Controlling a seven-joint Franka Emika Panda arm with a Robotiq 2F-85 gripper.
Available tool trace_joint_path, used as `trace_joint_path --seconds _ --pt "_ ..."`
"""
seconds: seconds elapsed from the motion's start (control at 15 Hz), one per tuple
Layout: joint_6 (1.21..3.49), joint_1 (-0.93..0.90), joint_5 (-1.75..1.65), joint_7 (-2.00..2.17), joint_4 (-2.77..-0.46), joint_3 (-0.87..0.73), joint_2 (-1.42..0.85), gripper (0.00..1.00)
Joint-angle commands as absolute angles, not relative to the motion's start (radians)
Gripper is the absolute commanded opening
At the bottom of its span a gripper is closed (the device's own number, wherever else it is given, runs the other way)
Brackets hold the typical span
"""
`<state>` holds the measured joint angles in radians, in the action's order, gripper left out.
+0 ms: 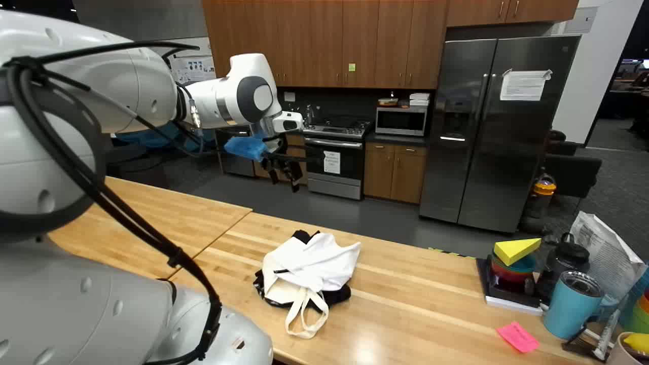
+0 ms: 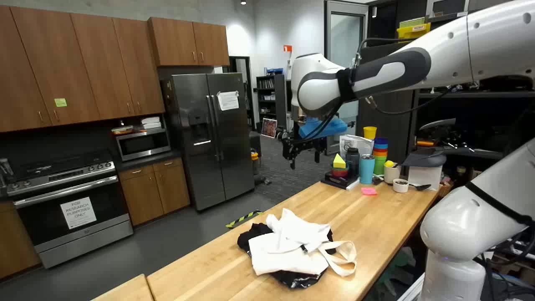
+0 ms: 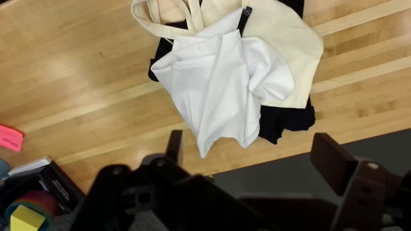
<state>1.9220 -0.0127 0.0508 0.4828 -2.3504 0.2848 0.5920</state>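
Gripper (image 3: 252,154) hangs higher than the cream tote bag (image 3: 297,70) and apart from it, its fingers (image 3: 334,163) spread wide. Tote bag lies on the wooden table (image 1: 416,284), handle loops (image 3: 170,32) flopped outward. White cloth (image 3: 221,89) sits bunched on top of the tote bag; black material (image 2: 299,280), glossy at one edge in an exterior view, protrudes from beneath. Well apart from the tote bag: pink note (image 1: 517,337) on the table, and blue tumbler (image 1: 573,304), farther off.

The white cloth (image 3: 218,86) looks matt, the wooden tabletop (image 1: 410,289) glossy.
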Motion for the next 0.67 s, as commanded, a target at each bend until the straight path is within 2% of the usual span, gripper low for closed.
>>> trace_joint_path --seconds 0.0,0.6 --pt "1.921 -0.026 0.043 0.489 -2.348 0.274 0.589 1.0" --pt "1.979 -0.025 -0.004 0.489 -2.316 0.302 0.558 1.0"
